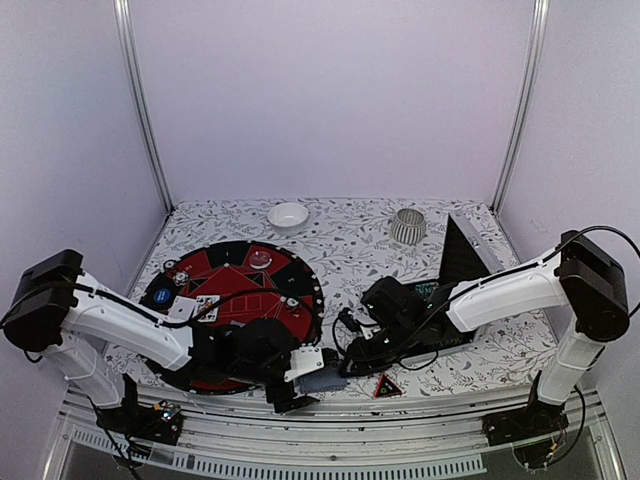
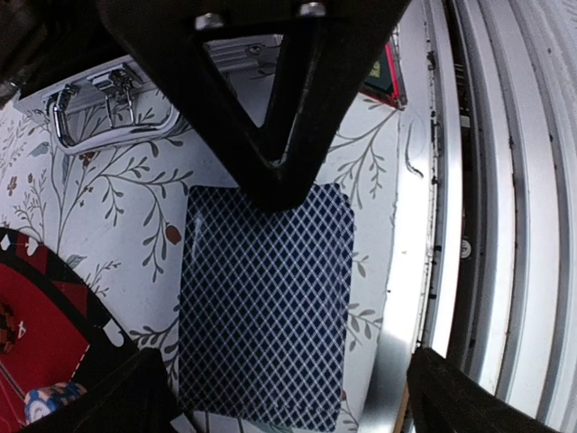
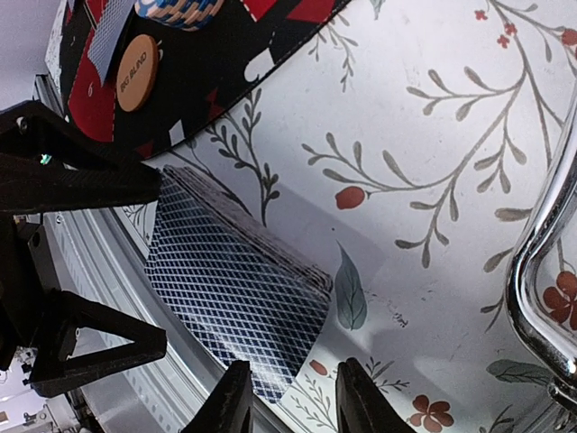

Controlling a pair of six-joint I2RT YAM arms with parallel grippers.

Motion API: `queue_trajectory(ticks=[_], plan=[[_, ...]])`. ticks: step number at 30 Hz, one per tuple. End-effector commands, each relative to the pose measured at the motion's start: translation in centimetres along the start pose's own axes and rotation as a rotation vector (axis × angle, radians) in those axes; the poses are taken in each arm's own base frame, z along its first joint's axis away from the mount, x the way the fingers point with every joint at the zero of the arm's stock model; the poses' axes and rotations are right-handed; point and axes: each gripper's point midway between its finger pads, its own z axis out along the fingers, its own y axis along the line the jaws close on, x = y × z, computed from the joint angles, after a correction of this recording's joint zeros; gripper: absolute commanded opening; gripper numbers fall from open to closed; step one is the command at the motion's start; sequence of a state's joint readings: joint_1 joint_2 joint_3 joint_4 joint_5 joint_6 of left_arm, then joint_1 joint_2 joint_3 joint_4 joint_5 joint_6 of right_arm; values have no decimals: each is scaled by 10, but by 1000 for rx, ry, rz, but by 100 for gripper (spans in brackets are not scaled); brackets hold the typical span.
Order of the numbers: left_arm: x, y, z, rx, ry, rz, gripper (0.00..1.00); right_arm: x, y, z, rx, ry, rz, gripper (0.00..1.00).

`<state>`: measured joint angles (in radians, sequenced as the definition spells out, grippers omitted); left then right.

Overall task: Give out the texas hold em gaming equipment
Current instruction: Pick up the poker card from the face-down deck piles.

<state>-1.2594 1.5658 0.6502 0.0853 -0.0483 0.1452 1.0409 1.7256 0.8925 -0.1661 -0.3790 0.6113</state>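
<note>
Deck of playing cards (image 2: pixel 266 307) lies face down on the floral tabletop (image 3: pixel 433 135), just beside the metal rail (image 2: pixel 505 225) at the near edge, off the red-black poker mat (image 1: pixel 240 300) and near the red triangular marker (image 1: pixel 388 387). Left gripper (image 2: pixel 284 361) is spread wide with a finger on each side of the deck, apart from it and holding nothing. Right gripper (image 3: pixel 293 370) has its jaws drawn narrow around one corner of the deck; cannot tell if they actually bite the cards. Main risk, as I judge it: a corner-only pinch on a loose stack, so the deck may shear or fan, with only some cards coming up and the rest sliding. Second risk: the deck is right at the edge, so any sideways nudge from either gripper could send cards onto or over the rail, where they'd be hard to recover. Third: both grippers crowd the same small spot, so finger-to-finger contact looks likely if either one shifts. With the left jaws wide, nothing braces the deck against a push. The orange big blind button (image 3: pixel 137 72) and a striped chip (image 3: pixel 180 9) sit on the mat, out of the way.
</note>
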Motion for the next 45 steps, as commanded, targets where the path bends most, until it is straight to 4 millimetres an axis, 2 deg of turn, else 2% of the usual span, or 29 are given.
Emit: queue_trajectory(ticks=[1, 7, 12, 15, 19, 24, 38, 45], plan=[[-9, 2, -1, 26, -36, -27, 94, -6, 8, 4, -18, -5, -11, 33], [3, 7, 8, 58, 34, -77, 89, -8, 9, 15, -39, 6, -8, 30], [10, 9, 10, 80, 48, -100, 86, -8, 1, 19, -14, 2, 4, 23], [12, 9, 13, 92, 58, -105, 85, -8, -2, 16, 0, -9, 7, 14], [11, 10, 13, 97, 66, -112, 84, -10, -2, 8, -6, -28, 10, 9], [10, 10, 11, 95, 53, -112, 85, -13, 7, 1, -40, -36, -4, 4], [11, 8, 11, 105, 44, -107, 87, -14, 1, -18, -74, -54, 25, 2], [6, 10, 5, 96, 22, -105, 88, -17, 9, -32, -129, -83, 19, 2]])
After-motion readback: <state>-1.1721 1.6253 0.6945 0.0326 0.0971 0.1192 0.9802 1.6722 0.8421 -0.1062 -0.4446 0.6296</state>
